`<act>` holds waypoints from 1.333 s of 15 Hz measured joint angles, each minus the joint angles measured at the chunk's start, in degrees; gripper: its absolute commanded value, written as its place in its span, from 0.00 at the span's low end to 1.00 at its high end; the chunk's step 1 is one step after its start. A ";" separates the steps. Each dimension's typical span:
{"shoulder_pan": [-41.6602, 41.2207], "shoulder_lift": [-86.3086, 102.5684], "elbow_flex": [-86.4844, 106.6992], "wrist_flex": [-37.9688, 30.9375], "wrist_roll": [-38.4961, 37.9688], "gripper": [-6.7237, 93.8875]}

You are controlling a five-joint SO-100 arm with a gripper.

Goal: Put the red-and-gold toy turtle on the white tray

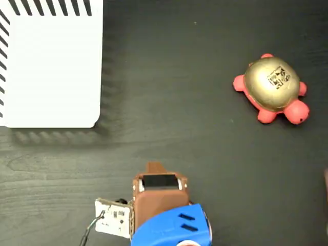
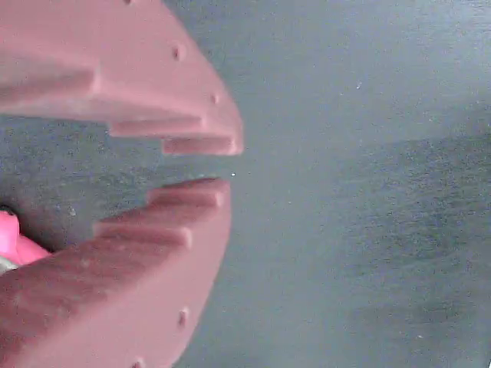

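The red-and-gold toy turtle (image 1: 273, 88) sits upright on the dark table at the right in the fixed view, its gold shell up and its red head toward the lower right. The white tray (image 1: 51, 66) lies flat at the upper left with nothing on it. My gripper (image 1: 154, 168) is low in the middle of the fixed view, far from both the turtle and the tray. In the wrist view the two brown fingers (image 2: 176, 115) nearly meet at the gripper (image 2: 230, 167), with bare table behind them and nothing held. Part of the turtle shows at the left edge there, but the tray does not.
The blue and brown arm body (image 1: 169, 220) and a small white circuit board (image 1: 114, 218) with a cable fill the bottom centre. A pink part of the turtle shows at the wrist view's left edge.
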 measured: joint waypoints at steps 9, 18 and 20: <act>0.00 0.00 0.00 0.00 0.00 0.07; -0.97 0.00 0.00 0.00 -0.44 0.07; -3.25 -1.14 0.00 -0.62 -2.46 0.07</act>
